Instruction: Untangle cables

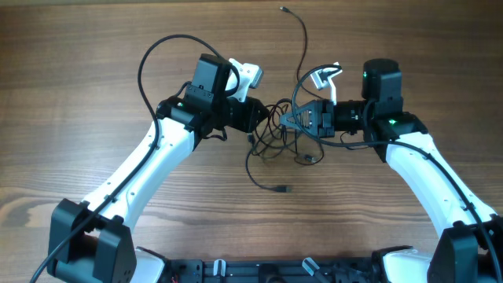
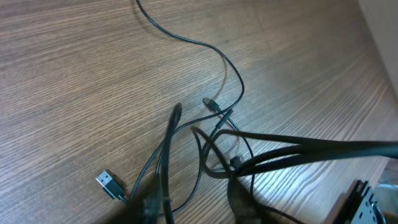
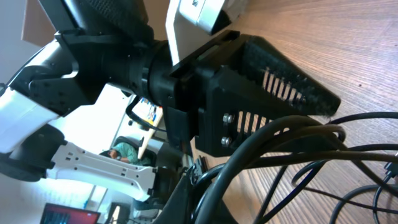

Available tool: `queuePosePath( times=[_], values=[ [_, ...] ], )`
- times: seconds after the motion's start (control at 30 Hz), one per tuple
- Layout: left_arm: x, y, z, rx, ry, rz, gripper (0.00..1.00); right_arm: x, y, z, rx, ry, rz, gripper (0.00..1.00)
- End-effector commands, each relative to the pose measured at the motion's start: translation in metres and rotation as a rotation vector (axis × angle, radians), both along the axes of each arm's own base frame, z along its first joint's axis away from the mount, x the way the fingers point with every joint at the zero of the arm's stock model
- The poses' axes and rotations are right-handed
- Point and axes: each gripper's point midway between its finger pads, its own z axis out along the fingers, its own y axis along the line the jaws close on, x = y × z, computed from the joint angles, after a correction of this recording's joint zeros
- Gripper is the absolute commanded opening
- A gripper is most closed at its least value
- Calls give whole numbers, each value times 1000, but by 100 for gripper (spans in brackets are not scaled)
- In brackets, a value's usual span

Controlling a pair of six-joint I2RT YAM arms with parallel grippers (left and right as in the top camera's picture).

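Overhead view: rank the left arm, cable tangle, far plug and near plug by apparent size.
1. left arm
2. cable tangle
3. far plug and near plug: both tiny and look alike, so not ranked.

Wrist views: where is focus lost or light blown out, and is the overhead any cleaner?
Left wrist: the cables nearest the lens at the bottom edge smear into dark blur, while the USB plug and wood grain are sharp. Right wrist: the background at left is blown out to white, and the closest cables look soft. Overhead: even light, crisp cables, faint shadows on the table.
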Motion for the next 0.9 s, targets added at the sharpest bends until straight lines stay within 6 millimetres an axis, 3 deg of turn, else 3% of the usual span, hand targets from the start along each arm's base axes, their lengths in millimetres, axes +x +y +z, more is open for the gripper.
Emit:
queuePosePath(
  times=[0.0, 0.13, 0.27, 0.3, 0.37, 0.47, 0.53, 0.6, 0.7, 0.77, 0.8, 0.87],
  values=[
    [5, 0, 2, 9, -20, 4, 59, -8, 2, 8, 45, 4, 58, 4],
    [-3, -9, 7, -51, 4, -47, 72, -9, 2, 8, 49, 4, 64, 4],
    [-13, -18, 13, -109, 33, -98, 73, -11, 2, 11, 63, 4, 81, 4],
    [-13, -18, 12, -107, 35, -97, 70, -11, 2, 11, 64, 4, 81, 4],
    [-7, -8, 2, -42, 30, -48, 47, -16, 3, 21, 102, -9, 125, 4],
    [2, 10, -10, 60, 17, 29, 25, -14, 3, 28, 115, -32, 132, 4],
    [12, 22, -8, 71, 1, 71, 12, -4, 3, 19, 72, -12, 66, 4],
    [21, 35, 4, 33, -8, 124, 6, 15, 0, -2, -26, 50, -69, 6],
    [33, 59, 36, -37, -58, 215, 4, 33, -27, -68, -319, 245, -342, 6],
    [37, 74, 52, -55, -96, 253, 5, 34, -61, -110, -557, 332, -511, 6],
    [37, 85, 65, -65, -126, 278, 7, 27, -89, -134, -731, 379, -609, 6],
    [37, 87, 70, -69, -140, 284, 7, 27, -96, -138, -771, 381, -633, 6]
  ],
)
